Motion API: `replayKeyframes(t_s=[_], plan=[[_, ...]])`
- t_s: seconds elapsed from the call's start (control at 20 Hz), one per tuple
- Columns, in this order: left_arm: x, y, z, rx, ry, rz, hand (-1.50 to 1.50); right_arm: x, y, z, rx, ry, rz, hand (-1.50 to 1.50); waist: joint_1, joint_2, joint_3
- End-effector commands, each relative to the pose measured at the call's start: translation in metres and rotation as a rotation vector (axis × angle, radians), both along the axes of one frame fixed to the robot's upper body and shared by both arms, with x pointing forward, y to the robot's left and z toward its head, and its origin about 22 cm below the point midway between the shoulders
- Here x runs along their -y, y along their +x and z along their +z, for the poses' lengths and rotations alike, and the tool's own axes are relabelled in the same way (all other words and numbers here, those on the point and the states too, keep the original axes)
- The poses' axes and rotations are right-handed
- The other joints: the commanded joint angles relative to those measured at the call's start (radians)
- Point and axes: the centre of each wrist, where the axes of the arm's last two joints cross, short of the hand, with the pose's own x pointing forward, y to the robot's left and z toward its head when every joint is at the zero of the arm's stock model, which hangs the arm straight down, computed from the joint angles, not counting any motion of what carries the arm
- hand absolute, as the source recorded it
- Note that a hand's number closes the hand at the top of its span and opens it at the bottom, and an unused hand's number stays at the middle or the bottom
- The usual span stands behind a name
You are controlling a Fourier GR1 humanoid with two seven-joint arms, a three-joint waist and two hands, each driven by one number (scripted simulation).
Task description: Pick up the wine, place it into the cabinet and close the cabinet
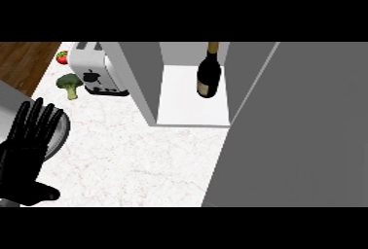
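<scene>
1. White, faintly veined counter (pixel 144 155) fills the middle of the head view, with a brown wood floor (pixel 25 61) showing beyond its far-left edge.
2. At the counter's far side stands the cabinet (pixel 140 78), open, with grey side walls and a white shelf (pixel 191 107) inside.
3. The wine (pixel 208 78) stands upright on that shelf, inside the cabinet and toward its right wall. It is a dark bottle with a pale label and a golden neck, and nothing touches it.
4. The door (pixel 302 136) is a broad grey panel swung wide open toward the viewer. It covers the right of the view from the cabinet's right edge down to the lower edge.
5. The left hand (pixel 25 155) shows at the left edge, flat and open. Its fingers are straight and point away, its thumb juts out low to the right, and it holds nothing. It is well apart from the wine.
6. A round grey plate (pixel 61 131) lies beneath its fingers, mostly hidden.
7. A white toaster (pixel 97 68) sits just left of the cabinet; whether they touch I cannot tell.
8. Broccoli (pixel 69 83) lies just left of the toaster, and a red tomato (pixel 63 57) sits beyond the broccoli, by the toaster's far-left corner.
</scene>
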Motion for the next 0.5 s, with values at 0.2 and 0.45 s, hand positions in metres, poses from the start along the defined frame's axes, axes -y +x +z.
replayKeyframes(t_s=[0.2,0.45], plan=[[-0.009,0.002,-0.003,0.008,-0.013,-0.022,-1.5,-0.024,-0.011,0.029,-0.033,0.253,0.124,1.5,0.014,0.007,-0.002],[-0.023,0.009,0.013,0.016,0.006,-0.029,-1.5,-0.031,0.002,0.031,-0.026,0.23,0.128,1.5,0.039,0.009,-0.004]])
